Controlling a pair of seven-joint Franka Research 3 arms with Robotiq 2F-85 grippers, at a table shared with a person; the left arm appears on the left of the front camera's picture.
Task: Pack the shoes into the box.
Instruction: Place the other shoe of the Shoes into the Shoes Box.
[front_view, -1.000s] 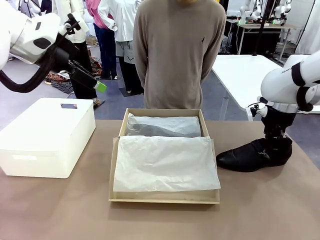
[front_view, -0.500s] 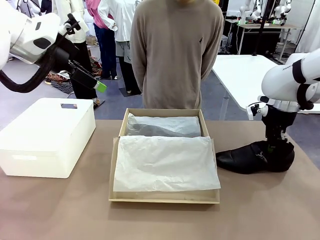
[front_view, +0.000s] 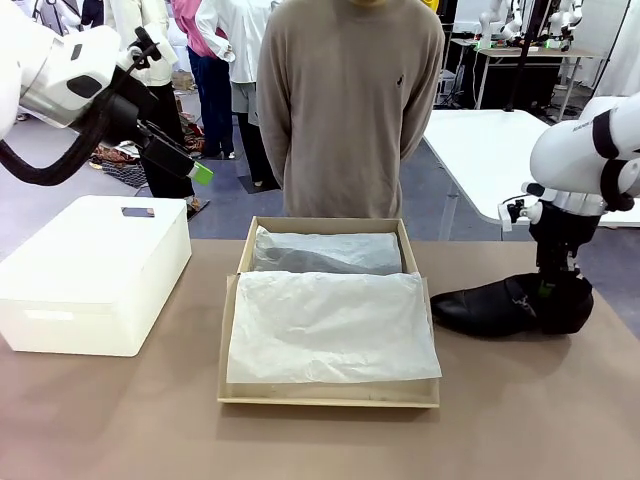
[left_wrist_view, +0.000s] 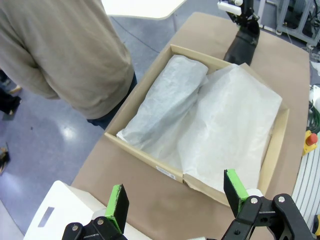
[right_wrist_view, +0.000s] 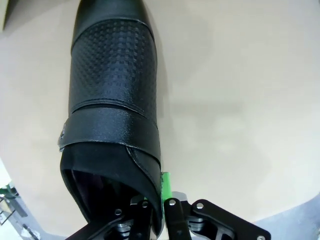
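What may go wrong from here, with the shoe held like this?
The right tool pinches only the thin heel rim of the shoe; once lifted, the long toe may sag or slip out.
The toe lies close to the box wall and may catch it.
Loose tissue paper covers the near half, so the shoe may crumple it.

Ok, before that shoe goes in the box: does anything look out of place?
Nothing spilled or damaged. The black leather shoe lies right of the tan cardboard box, held at its heel by the right end effector. The white tissue sheet lies spread over the box's near half, covering it.
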